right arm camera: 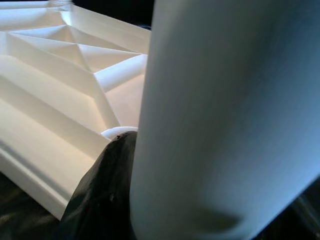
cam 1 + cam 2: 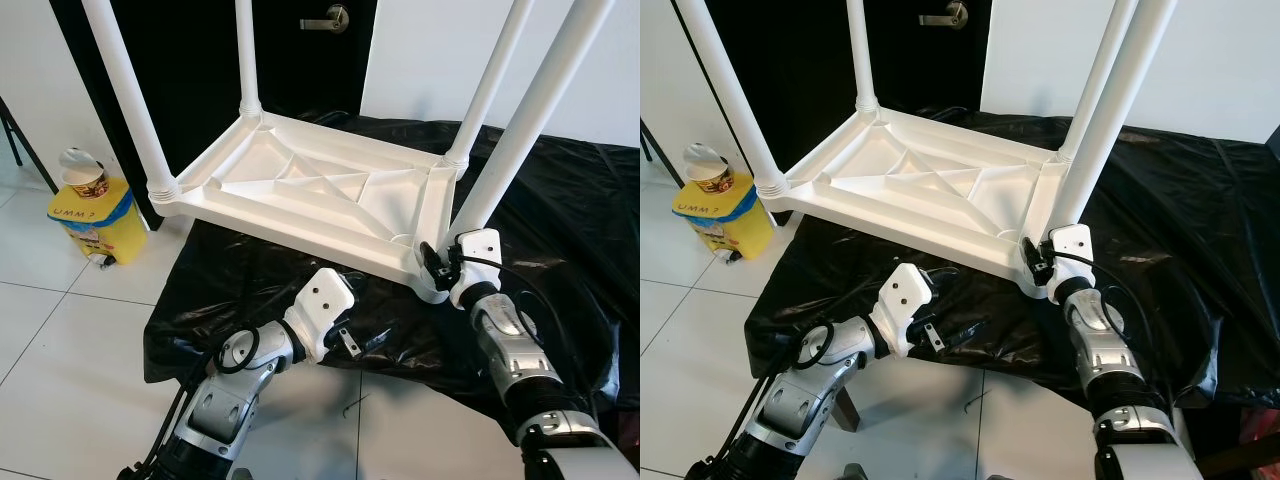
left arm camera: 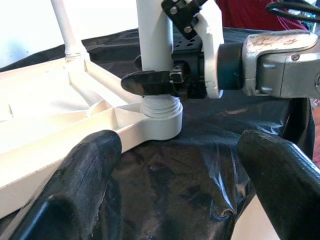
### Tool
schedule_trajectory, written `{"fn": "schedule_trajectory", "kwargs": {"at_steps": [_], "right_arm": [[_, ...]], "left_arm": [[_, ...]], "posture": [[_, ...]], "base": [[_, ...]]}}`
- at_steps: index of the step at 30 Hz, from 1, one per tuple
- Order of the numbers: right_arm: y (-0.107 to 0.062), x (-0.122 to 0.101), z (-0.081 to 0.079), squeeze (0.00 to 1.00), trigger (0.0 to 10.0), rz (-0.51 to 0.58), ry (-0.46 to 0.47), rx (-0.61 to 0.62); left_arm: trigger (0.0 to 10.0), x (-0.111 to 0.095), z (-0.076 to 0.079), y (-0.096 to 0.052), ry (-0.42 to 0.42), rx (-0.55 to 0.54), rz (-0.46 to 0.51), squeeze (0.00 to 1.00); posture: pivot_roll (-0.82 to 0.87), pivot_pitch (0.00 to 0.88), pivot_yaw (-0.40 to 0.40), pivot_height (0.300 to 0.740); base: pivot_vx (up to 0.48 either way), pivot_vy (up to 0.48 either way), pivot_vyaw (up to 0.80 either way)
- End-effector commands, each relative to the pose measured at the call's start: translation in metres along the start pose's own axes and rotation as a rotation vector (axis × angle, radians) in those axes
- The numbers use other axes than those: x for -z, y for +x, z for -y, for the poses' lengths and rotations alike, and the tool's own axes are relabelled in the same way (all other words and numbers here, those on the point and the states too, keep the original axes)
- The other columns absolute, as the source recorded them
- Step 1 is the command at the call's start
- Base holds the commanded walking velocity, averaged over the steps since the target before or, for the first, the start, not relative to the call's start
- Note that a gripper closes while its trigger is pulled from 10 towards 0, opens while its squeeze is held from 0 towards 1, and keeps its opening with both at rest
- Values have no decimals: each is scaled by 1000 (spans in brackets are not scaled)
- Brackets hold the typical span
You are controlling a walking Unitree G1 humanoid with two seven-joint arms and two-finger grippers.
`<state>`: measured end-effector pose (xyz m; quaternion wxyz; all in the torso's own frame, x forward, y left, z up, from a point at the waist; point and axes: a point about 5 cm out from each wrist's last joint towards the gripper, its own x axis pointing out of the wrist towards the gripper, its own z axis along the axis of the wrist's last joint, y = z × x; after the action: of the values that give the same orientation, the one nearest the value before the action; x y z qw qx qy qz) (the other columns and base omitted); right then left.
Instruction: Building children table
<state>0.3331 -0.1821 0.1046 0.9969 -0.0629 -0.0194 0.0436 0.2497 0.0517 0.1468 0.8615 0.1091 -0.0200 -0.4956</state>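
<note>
— What's closest to the robot?

— Its two silver arms reach forward over a pale tiled floor (image 2: 60,340). The left gripper (image 2: 345,340) hangs low above the near edge of a crinkled black plastic sheet (image 2: 560,200), its two black fingers (image 3: 85,170) spread wide and holding nothing.

— And the other one?

— The right gripper (image 2: 432,262) sits at the near right corner of the upside-down white plastic children's table (image 2: 310,190). In the left wrist view, its black fingers are pinched around the bottom of the near right white tubular leg (image 2: 525,130), just above the threaded collar where that leg enters the corner socket.

— Is the leg seated?

— A few threads show above the socket, so it isn't screwed flush.

— Where is the table itself?

— It lies tabletop-down on the black sheet, with its ribbed underside facing up. Its near right corner rests on the sheet; the left end looks a bit raised off it. Four white legs stand up from the corners: the near right one leans a little, and the near left leg (image 2: 125,95), far left leg (image 2: 245,55) and far right leg (image 2: 490,85) rise out of view.

— Anything beyond?

— To the left, on the tiles, there's a yellow box with blue tape (image 2: 95,215), with a paper cup (image 2: 82,175) on top. Behind the table is a black door with a metal lever handle (image 2: 328,17), with white wall to its right.
</note>
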Motion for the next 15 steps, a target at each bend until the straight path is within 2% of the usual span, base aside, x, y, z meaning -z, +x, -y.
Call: {"fn": "schedule_trajectory", "kwargs": {"at_steps": [1, 3, 4, 7, 8, 10, 11, 15], "right_arm": [[-9, 20, 7, 0, 10000, -106, -42, 71], [-10, 21, 2, 0, 10000, -110, -29, 118], [-11, 20, -6, 0, 10000, -110, 1, 165], [-13, 19, -14, 0, 10000, -108, 28, 203], [-15, 18, -23, 0, 10000, -106, 45, 233], [-15, 18, -23, 0, 10000, -106, 45, 233], [-15, 16, -34, 0, 10000, -92, 54, 213], [-16, 12, -38, 0, 10000, -77, 53, 221]], "left_arm": [[10000, -1, 2, 0, 4, -12, 3, 0], [10000, -1, 2, 1, 4, -11, 3, 0], [10000, -1, 3, 1, 4, -10, 4, 0], [10000, -1, 3, 1, 4, -10, 4, 0], [10000, -1, 3, 1, 4, -10, 5, 0], [10000, -1, 3, 1, 4, -10, 5, 0], [10000, -1, 3, 1, 3, -10, 6, 0], [10000, -1, 4, 2, 3, -10, 5, 0]], "posture": [[54, 0, -84, 740], [54, 0, -85, 740], [54, 0, -86, 740], [56, 0, -88, 740], [56, 0, -88, 740], [56, 0, -88, 740], [59, 0, -88, 740], [58, 0, -89, 740]], "base": [[0, 0, 0], [0, 0, 0], [0, 0, 0], [0, 0, 0], [0, 0, 0], [0, 0, 0], [0, 0, 0], [0, 0, 0]]}}
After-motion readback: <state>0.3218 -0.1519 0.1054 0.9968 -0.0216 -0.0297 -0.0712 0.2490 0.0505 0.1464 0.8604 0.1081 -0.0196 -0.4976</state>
